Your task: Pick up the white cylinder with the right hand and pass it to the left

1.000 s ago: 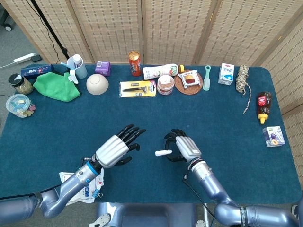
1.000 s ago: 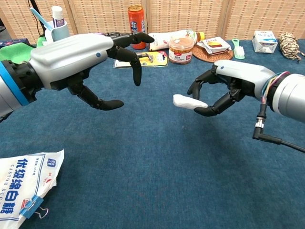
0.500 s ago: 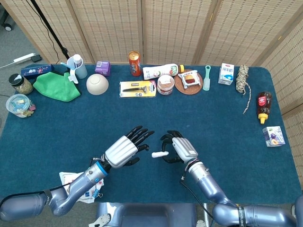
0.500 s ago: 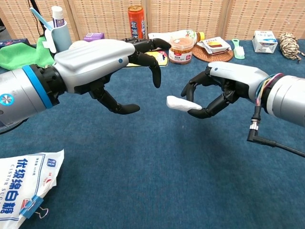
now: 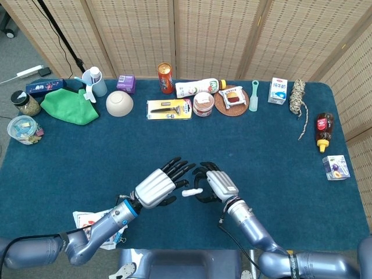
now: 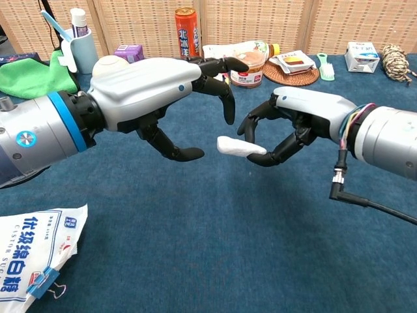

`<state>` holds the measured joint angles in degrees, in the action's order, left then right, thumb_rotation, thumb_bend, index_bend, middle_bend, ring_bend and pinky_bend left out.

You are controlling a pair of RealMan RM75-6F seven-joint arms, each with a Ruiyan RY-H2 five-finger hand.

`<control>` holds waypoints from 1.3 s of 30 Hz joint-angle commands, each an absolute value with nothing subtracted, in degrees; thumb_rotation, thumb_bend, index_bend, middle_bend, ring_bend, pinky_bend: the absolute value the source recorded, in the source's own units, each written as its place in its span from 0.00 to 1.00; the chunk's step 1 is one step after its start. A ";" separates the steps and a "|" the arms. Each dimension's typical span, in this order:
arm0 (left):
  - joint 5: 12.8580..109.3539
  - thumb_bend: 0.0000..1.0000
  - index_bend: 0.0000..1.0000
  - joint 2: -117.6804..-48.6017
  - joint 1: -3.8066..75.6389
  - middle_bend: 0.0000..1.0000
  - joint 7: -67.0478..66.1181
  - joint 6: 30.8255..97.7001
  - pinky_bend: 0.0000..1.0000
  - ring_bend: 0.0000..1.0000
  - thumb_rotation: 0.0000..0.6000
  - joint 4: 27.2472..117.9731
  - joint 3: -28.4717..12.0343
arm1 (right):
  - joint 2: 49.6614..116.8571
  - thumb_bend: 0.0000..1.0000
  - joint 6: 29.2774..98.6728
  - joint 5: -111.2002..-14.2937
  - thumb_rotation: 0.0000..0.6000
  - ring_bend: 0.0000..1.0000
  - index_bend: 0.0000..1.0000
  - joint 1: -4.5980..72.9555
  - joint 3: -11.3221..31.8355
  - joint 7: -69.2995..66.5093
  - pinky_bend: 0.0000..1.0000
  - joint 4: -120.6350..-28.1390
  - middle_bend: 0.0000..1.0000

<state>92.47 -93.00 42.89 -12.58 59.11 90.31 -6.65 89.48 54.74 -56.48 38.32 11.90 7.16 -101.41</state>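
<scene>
Now your two hands stand much closer together than a second ago: your left hand has come in from the left side toward the middle of the blue table, and your right hand has eased a little leftward to meet it. In the head view the left hand and right hand are almost side by side, where earlier a clear gap lay between them.

Your right hand still pinches the white cylinder between thumb and curled fingers, holding it above the table. Your left hand holds nothing; its fingers are spread apart, the upper ones arched over the cylinder's free end and the thumb reaching beneath it. The free end now lies just inside that opening, whereas before it was well short of it. You can tell from the chest view that the left fingers do not touch it yet.

The cylinder is short, plain white, slightly rough or crumpled on its surface, and lies nearly level with its free end pointing toward your left hand. In the head view the white cylinder shows as a small pale bar bridging the space between the hands.
</scene>
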 commanded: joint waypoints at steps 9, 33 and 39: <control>90.91 0.26 0.42 -94.05 43.75 0.03 -13.34 58.42 0.00 0.01 1.00 89.81 -6.56 | 90.19 0.36 54.65 -56.39 1.00 0.09 0.64 38.90 11.84 7.35 0.00 -101.17 0.26; 88.75 0.27 0.50 -97.80 44.81 0.04 -14.59 58.75 0.00 0.02 1.00 88.10 -6.65 | 90.10 0.36 54.40 -57.24 1.00 0.09 0.64 39.26 11.43 6.72 0.00 -101.85 0.26; 88.81 0.28 0.53 -98.67 44.80 0.04 -14.45 59.62 0.00 0.02 1.00 87.69 -6.51 | 89.91 0.36 54.59 -57.57 1.00 0.09 0.64 39.10 11.36 6.23 0.00 -101.97 0.26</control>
